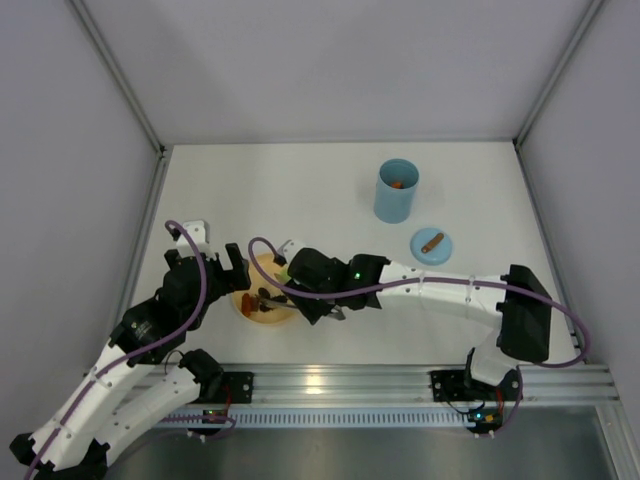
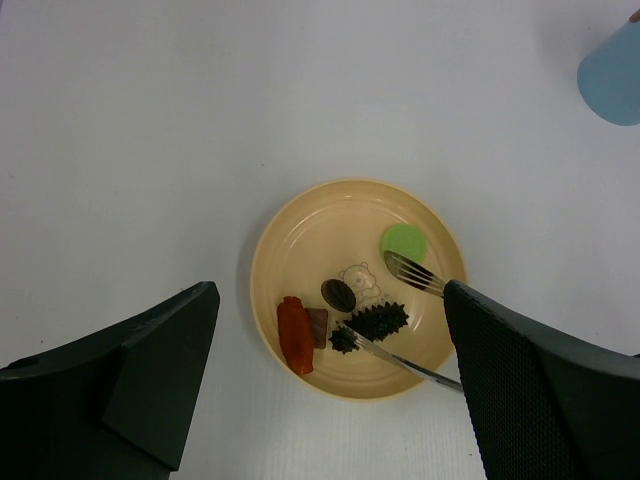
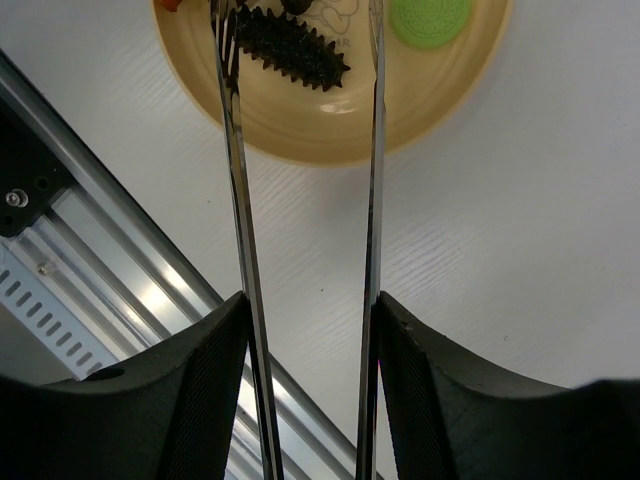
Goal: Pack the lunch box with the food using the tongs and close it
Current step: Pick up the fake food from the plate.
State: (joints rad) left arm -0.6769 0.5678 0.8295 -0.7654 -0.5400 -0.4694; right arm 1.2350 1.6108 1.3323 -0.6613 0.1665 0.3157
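Though both arms crowd its near left part, the white worktop [image 1: 330, 190] carries every item. Left gripper [image 1: 215, 258] hangs over the plate's left side, jaws spread wide. Right gripper [image 3: 310, 310] reaches in from the right, jaws pinching the tongs [image 3: 240, 200], one slim arm against each finger, the arms partly squeezed and not meeting. Yellow-orange plate [image 2: 300, 250] sits near the front edge, between the two grippers. Lunch box [image 1: 396, 192] stands upright and uncovered at far right, well apart from the plate, an orange-brown piece [image 1: 397, 184] inside. Blue lid [image 1: 432, 246] lies flat on the worktop just beside the lunch box, nearer the arms, brown handle up. Tong tips are down over the plate, either side of the black spiky piece [image 2: 378, 321]; contact cannot be told. Also on the plate: green round piece [image 2: 403, 240] beside one tip, orange-red piece [image 2: 293, 335], brown piece [image 2: 317, 326] touching it, dark oval piece [image 2: 338, 294].
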